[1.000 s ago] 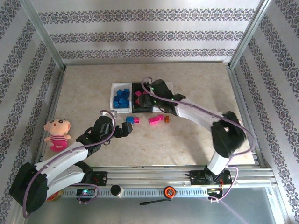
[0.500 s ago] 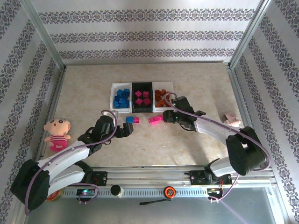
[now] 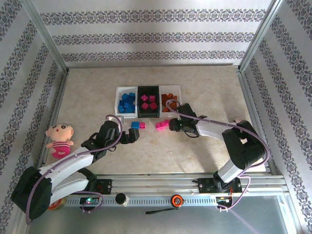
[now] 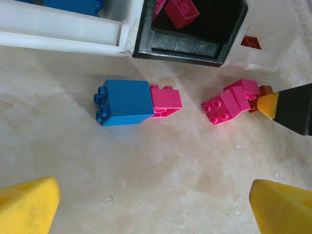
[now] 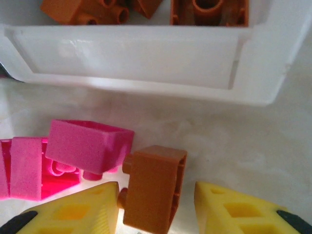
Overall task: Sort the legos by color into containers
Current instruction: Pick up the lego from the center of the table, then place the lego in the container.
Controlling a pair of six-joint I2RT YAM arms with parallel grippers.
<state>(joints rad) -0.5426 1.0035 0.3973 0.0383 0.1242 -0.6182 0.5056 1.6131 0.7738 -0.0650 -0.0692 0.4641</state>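
- Legos (image 3: 162, 126) lie partly unsorted on the surface (image 3: 97, 92), just in front of the three containers.
- Containers in a row: the left white tray (image 4: 58, 31) holds blue bricks (image 3: 127, 103). The black tray (image 4: 185, 48) holds pink bricks (image 3: 148, 101). The right white tray (image 5: 131, 61) holds orange bricks (image 5: 83, 9).
- Loose items: a blue brick (image 4: 124, 102) touches a pink brick (image 4: 165, 101). A little apart to the right, a pink cluster (image 4: 229, 102) has one orange brick (image 5: 153, 187) touching its right end.
- Right gripper (image 5: 157, 195): low at the surface, fingers close on either side of the orange brick. They do not pinch it yet.
- Left gripper (image 4: 153, 209): fingers spread wide, nothing between them, poised over bare surface on the near side of the blue-and-pink pair.
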